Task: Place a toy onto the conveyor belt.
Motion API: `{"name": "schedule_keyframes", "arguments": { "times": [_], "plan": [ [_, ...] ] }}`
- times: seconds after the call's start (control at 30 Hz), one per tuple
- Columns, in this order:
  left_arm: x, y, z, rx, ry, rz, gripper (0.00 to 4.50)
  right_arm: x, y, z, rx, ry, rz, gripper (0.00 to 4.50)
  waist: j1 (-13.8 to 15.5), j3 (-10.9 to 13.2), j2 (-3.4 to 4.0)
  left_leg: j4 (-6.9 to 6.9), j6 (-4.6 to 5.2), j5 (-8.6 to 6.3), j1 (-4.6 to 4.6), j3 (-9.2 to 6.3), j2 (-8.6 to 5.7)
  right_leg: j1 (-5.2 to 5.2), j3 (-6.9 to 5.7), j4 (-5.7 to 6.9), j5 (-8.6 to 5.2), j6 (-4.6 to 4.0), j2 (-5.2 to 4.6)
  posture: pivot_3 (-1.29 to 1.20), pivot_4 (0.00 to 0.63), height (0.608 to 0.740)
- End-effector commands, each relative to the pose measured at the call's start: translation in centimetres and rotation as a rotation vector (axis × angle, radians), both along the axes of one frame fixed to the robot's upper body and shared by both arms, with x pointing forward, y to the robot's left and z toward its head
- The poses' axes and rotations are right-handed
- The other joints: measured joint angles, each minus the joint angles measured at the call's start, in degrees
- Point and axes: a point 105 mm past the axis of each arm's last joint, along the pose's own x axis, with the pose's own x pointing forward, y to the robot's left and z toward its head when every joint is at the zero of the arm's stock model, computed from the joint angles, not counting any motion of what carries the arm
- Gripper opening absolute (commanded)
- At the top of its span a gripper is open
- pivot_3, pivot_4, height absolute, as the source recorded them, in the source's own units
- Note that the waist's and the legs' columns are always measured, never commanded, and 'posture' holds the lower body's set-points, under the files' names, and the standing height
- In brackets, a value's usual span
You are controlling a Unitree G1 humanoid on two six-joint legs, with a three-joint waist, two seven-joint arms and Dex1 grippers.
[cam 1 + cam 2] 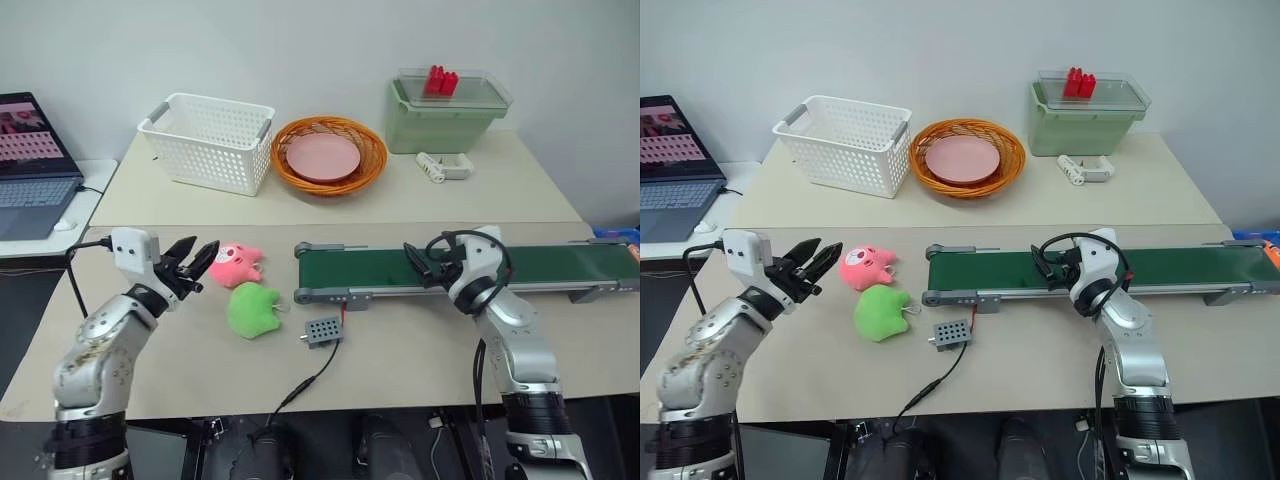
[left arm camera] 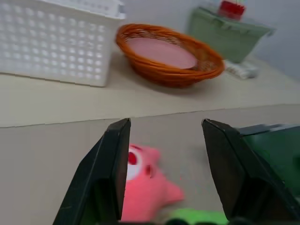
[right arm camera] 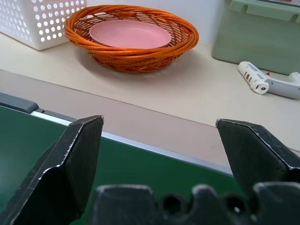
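Where it lies on the near table, the toy [image 1: 254, 310] sits just in front of a pink plush [image 1: 236, 265], touching or nearly touching it; rounded, with no clear long axis, facing not discernible. The conveyor belt [image 1: 380, 268] runs lengthwise left to right, its near end roller close to the toy's right, its far end reaching the table's right edge. A grey control box [image 1: 322, 331] stands in front of the belt's left end, cabled. Open tabletop lies in front of the toy.

Left gripper [image 1: 195, 262]: fingers spread, empty, just left of the pink plush, pointing toward it.
Right gripper [image 3: 164, 154]: fingers wide apart, empty, over the belt's middle.

White basket [image 1: 212, 141]: contents not visible.
Orange wicker basket [image 1: 330, 155]: one pink plate [image 1: 323, 156].
Green lidded bin [image 1: 445, 110]: red items on or under the clear lid.
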Motion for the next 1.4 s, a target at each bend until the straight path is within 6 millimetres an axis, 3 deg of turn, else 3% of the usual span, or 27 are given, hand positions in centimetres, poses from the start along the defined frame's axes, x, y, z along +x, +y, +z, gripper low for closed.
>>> {"name": "schedule_keyframes", "arguments": {
  "times": [0.03,0.13,0.23,0.3,0.37,0.5,0.6,0.73,0.97,1.03,1.13,1.2,1.3,1.4],
  "plan": [
    [-1.6,2.6,1.4,-0.249,0.050,-0.007,2.59,-0.3,-0.2,1.5,-0.027,-0.061,-0.001,4.50,0.00,0.00,0.00,-0.01,0.00,0.00,0.01,0.00,0.00,0.00,0.01,0.00,-0.05,0.05,0.00,0.00,0.150,0.740],
    [-2.5,4.9,0.2,-0.308,0.109,0.054,2.59,-0.4,-0.2,1.5,-0.028,-0.059,-0.003,4.50,-0.02,0.00,0.00,-0.03,-0.01,0.00,0.09,0.00,-0.02,0.05,0.06,0.01,-0.09,0.10,0.02,0.00,0.150,0.740],
    [-3.6,5.0,-0.8,-0.365,0.172,0.024,2.59,-0.5,-0.3,1.4,-0.029,-0.058,-0.003,4.50,0.02,0.00,0.00,-0.04,-0.02,0.01,0.08,0.02,-0.02,0.05,0.08,0.01,-0.10,0.08,0.05,0.00,0.150,0.740],
    [-4.5,5.1,-3.4,-0.396,0.264,0.025,2.59,-0.5,-0.3,1.4,-0.034,-0.057,-0.001,4.50,0.29,0.00,0.01,-0.04,-0.03,0.02,0.08,0.01,-0.02,0.06,0.08,0.00,-0.12,0.04,0.05,0.00,0.150,0.740],
    [-5.2,4.4,-5.5,-0.407,0.340,0.005,2.59,-0.5,-0.5,1.5,-0.037,-0.058,-0.002,4.50,0.28,0.01,0.02,-0.05,-0.04,0.01,0.11,0.02,-0.02,0.08,0.08,0.00,-0.17,-0.03,0.05,0.00,0.150,0.740],
    [-5.6,2.4,-7.0,-0.465,0.390,-0.062,2.59,-0.5,-0.8,1.6,-0.043,-0.060,-0.010,4.50,0.54,0.01,0.02,-0.07,-0.10,0.02,0.10,0.01,-0.01,0.06,0.05,0.01,-0.23,-0.16,0.05,0.00,0.150,0.740],
    [-5.5,2.4,-9.0,-0.506,0.426,-0.019,2.59,-0.6,-0.9,1.7,-0.046,-0.064,-0.015,4.50,0.39,0.01,0.02,-0.11,-0.12,0.03,0.13,0.02,-0.02,0.07,0.08,0.01,-0.23,-0.25,0.04,0.00,0.150,0.740],
    [-5.5,1.8,-9.8,-0.597,0.430,-0.039,2.59,-0.7,-1.2,1.8,-0.047,-0.068,-0.028,4.50,0.14,0.00,0.02,-0.30,-0.17,0.07,0.18,0.04,-0.04,0.04,0.10,-0.01,-0.24,-0.27,0.05,0.00,0.150,0.740],
    [-4.5,-1.5,-11.4,-0.656,0.493,-0.095,2.59,-1.1,-1.8,2.2,-0.054,-0.078,-0.045,4.50,0.26,0.00,0.02,-0.48,-0.25,0.13,0.26,0.03,-0.06,0.06,0.10,-0.02,-0.26,-0.28,0.06,0.00,0.150,0.740],
    [-4.1,-2.4,-11.2,-0.656,0.491,-0.118,2.59,-1.4,-0.9,2.8,-0.038,-0.098,0.011,4.50,0.26,0.00,0.01,-0.48,-0.25,0.13,0.26,0.03,-0.06,0.06,0.11,-0.02,-0.26,-0.28,0.06,0.00,0.150,0.740],
    [-3.8,-2.9,-10.8,-0.663,0.483,-0.131,2.59,-3.8,3.8,4.1,-0.042,-0.124,0.328,4.50,0.30,0.00,0.01,-0.52,-0.24,0.13,0.25,0.01,-0.06,0.04,0.11,-0.03,-0.26,-0.28,0.06,0.00,0.150,0.740],
    [-3.7,-3.0,-10.8,-0.661,0.484,-0.130,2.59,-4.9,5.3,4.3,-0.074,-0.122,0.441,4.50,0.16,0.00,0.01,-0.56,-0.22,0.12,0.27,-0.01,-0.06,0.05,0.10,-0.04,-0.26,-0.28,0.07,0.00,0.150,0.740],
    [-3.5,-3.2,-10.5,-0.665,0.483,-0.138,2.59,-6.9,7.5,3.7,-0.146,-0.065,0.661,4.50,0.30,-0.01,-0.01,-0.56,-0.12,0.07,0.32,-0.02,-0.05,0.10,0.10,-0.05,-0.26,-0.28,0.08,0.00,0.150,0.740],
    [-3.4,-3.3,-10.4,-0.667,0.481,-0.142,2.59,-7.8,8.4,2.5,-0.226,-0.002,0.783,4.50,0.39,-0.01,-0.01,-0.54,0.19,-0.12,0.34,-0.03,-0.05,0.13,0.09,-0.06,-0.26,-0.29,0.07,0.00,0.150,0.740]
  ]
}}
